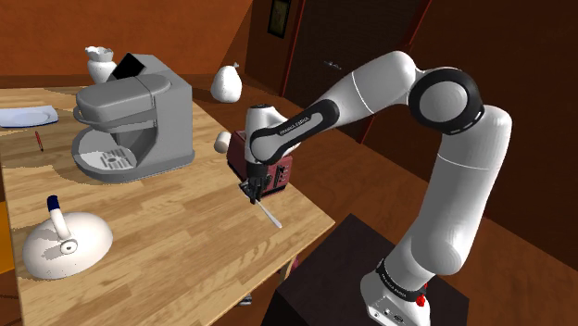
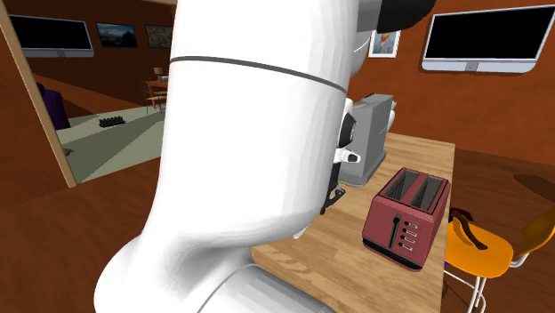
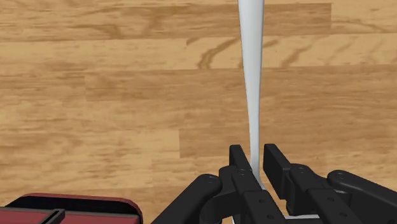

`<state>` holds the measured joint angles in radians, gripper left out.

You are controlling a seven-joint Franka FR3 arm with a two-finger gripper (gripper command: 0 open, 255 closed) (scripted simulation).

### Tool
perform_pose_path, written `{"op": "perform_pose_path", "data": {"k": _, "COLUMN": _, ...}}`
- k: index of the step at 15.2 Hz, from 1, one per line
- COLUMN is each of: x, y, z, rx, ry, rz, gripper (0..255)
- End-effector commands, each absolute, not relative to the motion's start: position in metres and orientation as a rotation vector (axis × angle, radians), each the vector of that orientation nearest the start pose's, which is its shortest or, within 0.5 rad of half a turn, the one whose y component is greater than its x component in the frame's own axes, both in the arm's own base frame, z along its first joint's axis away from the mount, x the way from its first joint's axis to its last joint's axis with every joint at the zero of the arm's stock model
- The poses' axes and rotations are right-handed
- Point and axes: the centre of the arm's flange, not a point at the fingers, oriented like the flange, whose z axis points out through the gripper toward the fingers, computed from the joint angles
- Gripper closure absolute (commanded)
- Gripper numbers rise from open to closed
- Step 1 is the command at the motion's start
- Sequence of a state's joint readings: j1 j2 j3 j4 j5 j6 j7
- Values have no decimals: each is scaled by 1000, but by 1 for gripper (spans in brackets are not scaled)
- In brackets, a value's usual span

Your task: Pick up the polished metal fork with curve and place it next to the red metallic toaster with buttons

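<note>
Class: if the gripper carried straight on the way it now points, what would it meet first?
Most likely the wooden table close beneath it; the fork clasped in the gripper would probably touch down first, though depth is unclear.

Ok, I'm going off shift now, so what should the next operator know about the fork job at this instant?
Gripper: shut on the pale fork, clasping one end; the rest slants down towards the wooden table.
Toaster: dark red, upright on the table, close beside the gripper.
Done: fork grasped.
Left: lay the fork on the table next to the toaster, then release.
</note>
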<state>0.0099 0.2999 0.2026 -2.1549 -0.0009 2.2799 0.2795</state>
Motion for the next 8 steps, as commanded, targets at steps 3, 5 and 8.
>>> {"op": "perform_pose_path", "data": {"k": 3, "x": 537, "y": 117, "z": 228, "rx": -3111, "ry": 109, "rz": 277, "gripper": 255}}
{"op": "perform_pose_path", "data": {"k": 5, "x": 537, "y": 117, "z": 217, "rx": -3111, "ry": 109, "rz": 277, "gripper": 255}}
{"op": "perform_pose_path", "data": {"k": 8, "x": 537, "y": 117, "z": 201, "rx": -3111, "ry": 109, "rz": 277, "gripper": 255}}
